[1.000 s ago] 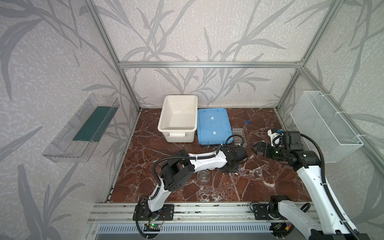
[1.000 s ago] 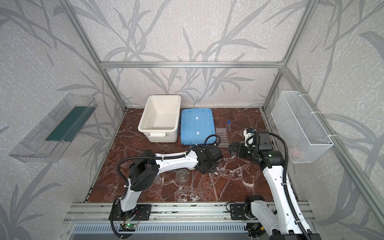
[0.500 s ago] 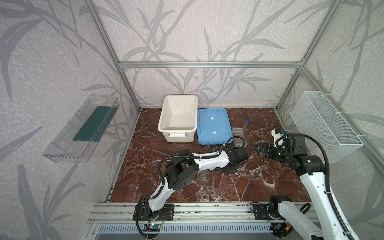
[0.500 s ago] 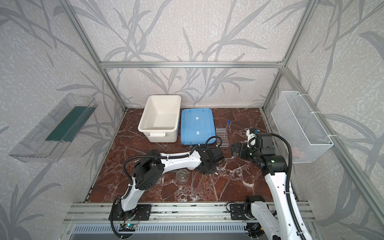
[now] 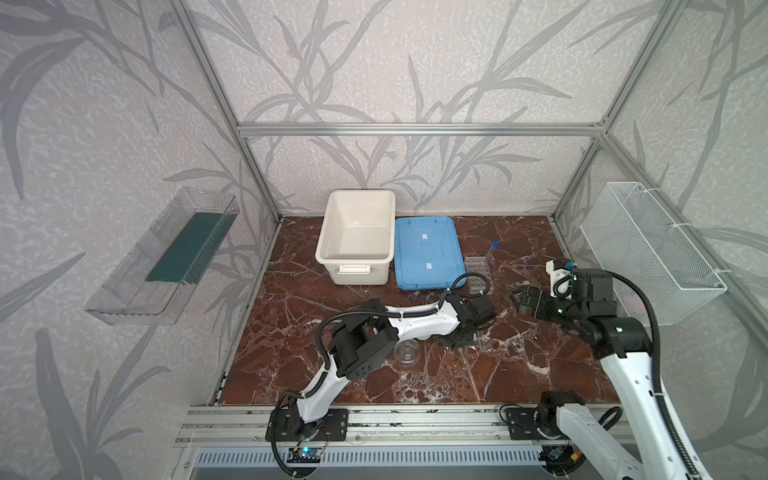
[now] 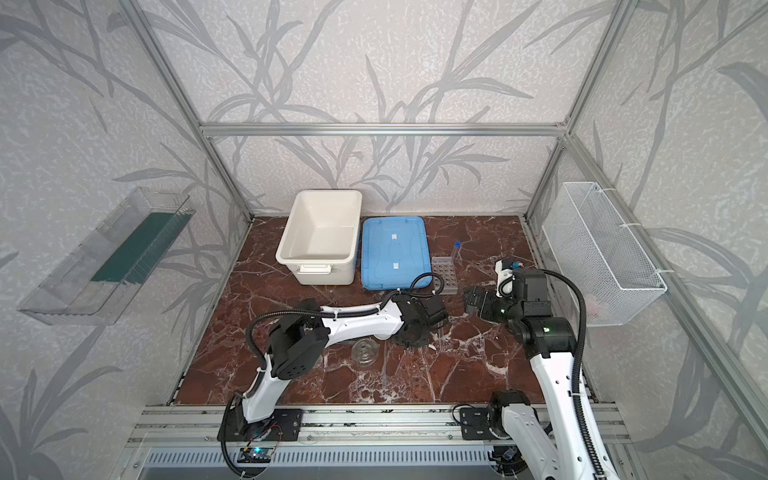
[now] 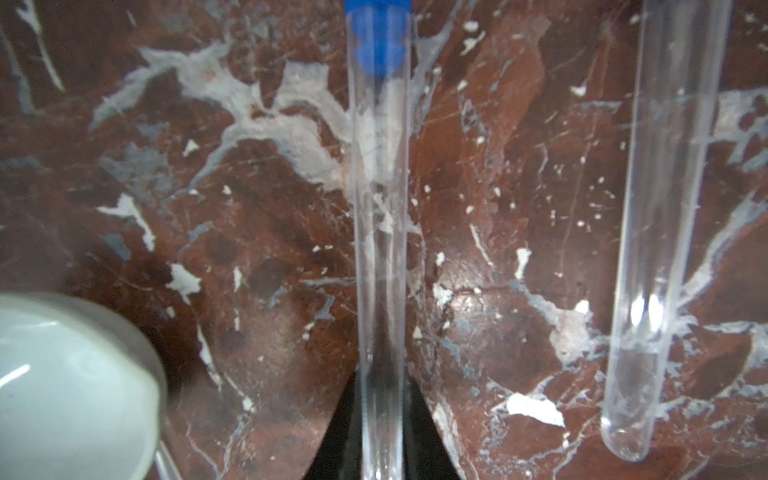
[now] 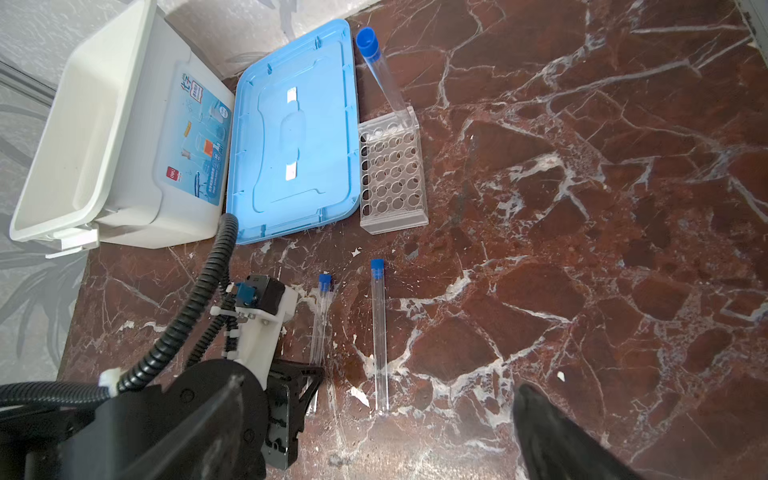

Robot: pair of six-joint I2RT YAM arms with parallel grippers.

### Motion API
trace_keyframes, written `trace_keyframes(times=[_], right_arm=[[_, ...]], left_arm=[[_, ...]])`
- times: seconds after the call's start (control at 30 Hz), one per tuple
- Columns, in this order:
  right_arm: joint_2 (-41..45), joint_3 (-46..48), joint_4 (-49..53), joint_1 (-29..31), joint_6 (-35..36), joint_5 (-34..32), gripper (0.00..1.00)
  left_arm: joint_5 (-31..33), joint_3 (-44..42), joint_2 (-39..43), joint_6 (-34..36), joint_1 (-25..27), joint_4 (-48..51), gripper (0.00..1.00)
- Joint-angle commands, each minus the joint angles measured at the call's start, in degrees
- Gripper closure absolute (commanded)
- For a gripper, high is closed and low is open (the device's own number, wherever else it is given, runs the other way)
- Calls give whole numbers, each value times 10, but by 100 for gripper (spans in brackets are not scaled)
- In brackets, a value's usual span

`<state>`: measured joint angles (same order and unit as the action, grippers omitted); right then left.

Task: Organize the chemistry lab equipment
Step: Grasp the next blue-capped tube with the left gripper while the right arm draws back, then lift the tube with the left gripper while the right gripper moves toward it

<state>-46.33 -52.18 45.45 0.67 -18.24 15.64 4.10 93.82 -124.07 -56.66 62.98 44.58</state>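
Looking through the left wrist camera, you see your left gripper [image 7: 381, 403] pinching the held test tube [image 7: 380, 208]. A black finger [image 7: 343, 436] presses on each side of the clear glass at the end away from its blue cap. You cannot tell from these pictures whether that tube is lifted off the marble table [image 5: 519, 374] or rests on it.

The second test tube [image 7: 665, 208] lies just beside it, roughly parallel and not touching. The small white dish [image 7: 62, 386] sits on the other side of the held tube.

In both top views this gripper works low near the centre of the frame. The small glass vessel [image 5: 407, 353] stands to its lower left, close under the white arm.

Your right gripper [image 5: 521, 297] hangs right of centre with its jaws spread and nothing between them, well above the table. Both of its fingertips [image 8: 552, 428] show in the right wrist view.

The clear grid rack [image 8: 392, 174] stands just right of the blue lid [image 8: 291, 137], above the left gripper in the top views. The third test tube [image 8: 384, 79] stands tilted in a far corner hole. The white tub [image 8: 83, 137] sits left of the lid.
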Motion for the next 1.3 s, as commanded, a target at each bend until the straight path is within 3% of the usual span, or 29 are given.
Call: trace_keyframes(times=[0.0,0.13,0.37,0.63,0.73,0.97,1.27], right_arm=[[4,11,-19,-3,-10,1,0],[4,20,-35,-3,-21,9,1],[9,30,-66,-5,-48,39,1],[-55,13,-108,-4,-55,202,5],[-94,-9,-116,5,-65,228,5],[-191,-76,-123,116,-58,165,10],[-277,-126,-156,194,-69,129,33]], left_arm=[[29,-1,21,8,-4,19,87],[32,-27,56,20,-9,-9,88],[32,-149,163,85,-19,-172,89],[21,-302,289,209,-22,-396,89],[14,-330,320,232,-30,-433,89],[10,-381,365,246,-30,-493,89],[8,-394,380,254,-30,-499,89]])
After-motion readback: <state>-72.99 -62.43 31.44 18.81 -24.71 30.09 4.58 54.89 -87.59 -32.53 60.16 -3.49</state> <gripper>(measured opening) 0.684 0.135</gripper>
